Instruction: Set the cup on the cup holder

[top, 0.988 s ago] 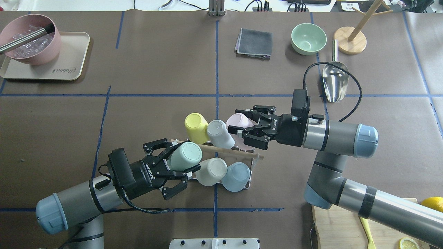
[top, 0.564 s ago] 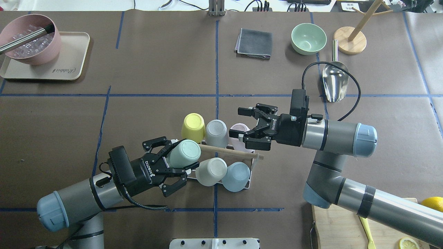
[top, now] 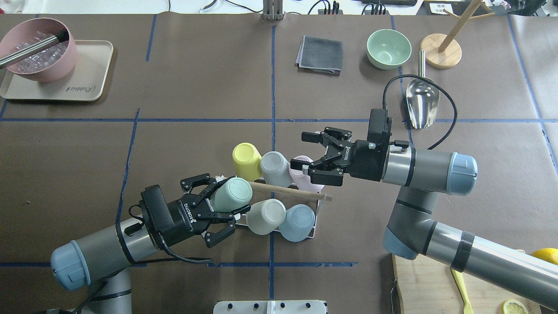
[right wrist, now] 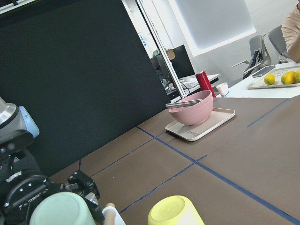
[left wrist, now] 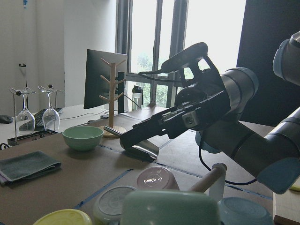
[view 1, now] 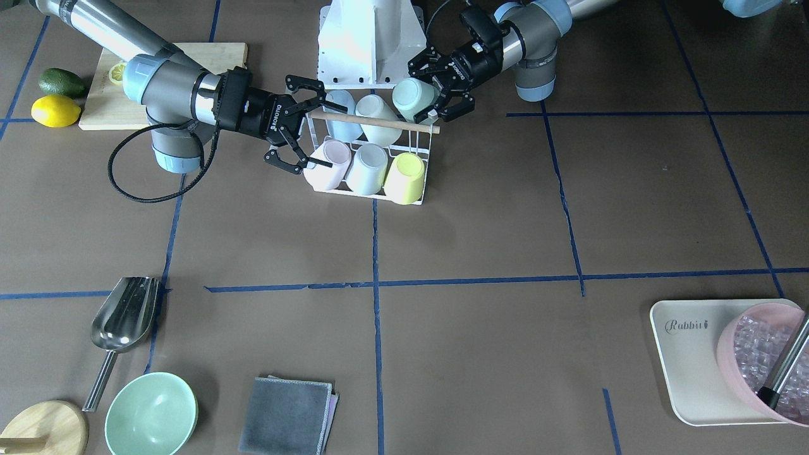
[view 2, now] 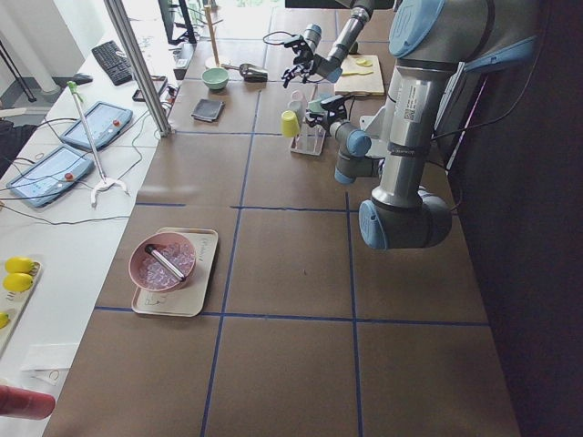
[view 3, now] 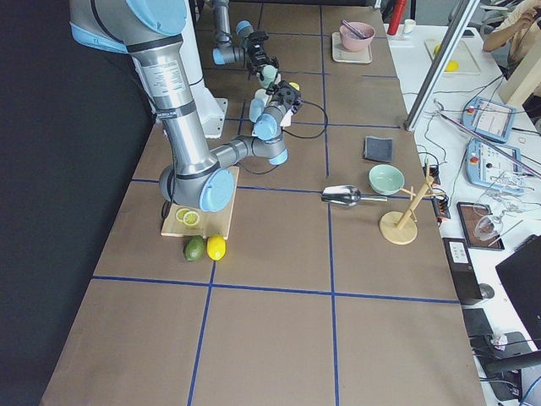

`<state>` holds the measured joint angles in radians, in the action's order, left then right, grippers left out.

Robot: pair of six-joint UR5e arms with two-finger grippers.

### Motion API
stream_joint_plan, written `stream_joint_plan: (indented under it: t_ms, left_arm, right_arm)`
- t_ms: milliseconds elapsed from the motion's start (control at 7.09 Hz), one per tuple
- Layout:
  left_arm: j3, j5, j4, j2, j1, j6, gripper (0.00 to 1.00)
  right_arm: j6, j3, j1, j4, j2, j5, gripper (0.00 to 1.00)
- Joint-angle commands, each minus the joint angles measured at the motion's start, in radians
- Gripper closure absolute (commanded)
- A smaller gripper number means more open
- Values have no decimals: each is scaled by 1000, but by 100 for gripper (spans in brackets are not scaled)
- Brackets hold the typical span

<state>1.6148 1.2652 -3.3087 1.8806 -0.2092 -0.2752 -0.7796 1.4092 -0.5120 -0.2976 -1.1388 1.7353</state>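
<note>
At worktop [top: 183,148] centre, the cup holder [top: 296,192] lies with its rod handle crosswise. The mint cup [top: 229,195] tilts base-up between wide left fingers [top: 195,179]. Right fingers [top: 310,137], also wide, have drawn back from the pink cup [top: 299,176].

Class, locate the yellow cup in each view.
Front-facing: yellow cup upper centre.
Overhead: yellow cup centre.
Exterior left: yellow cup top centre.
Exterior right: yellow cup top centre.
Left wrist: yellow cup bottom left.
Right wrist: yellow cup bottom centre.
Landmark: wooden rod beside it.
</note>
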Motion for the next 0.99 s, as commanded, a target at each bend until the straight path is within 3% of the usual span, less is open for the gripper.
stream_joint_plan:
  t_ms: [0, 564, 847]
  left_arm:
    - [0, -1, -2, 0, -2, 1, 0]
    - [8, -1, -41, -1, -6, -9, 0]
    - [28, 2, -43, -1, -36, -15, 0]
  right_arm:
    - [-6, 25, -51, 29, 7, 7, 0]
    - [-10, 92, -346, 392, 65, 231, 0]
    - [-3, 141, -404, 675, 65, 240, 0]
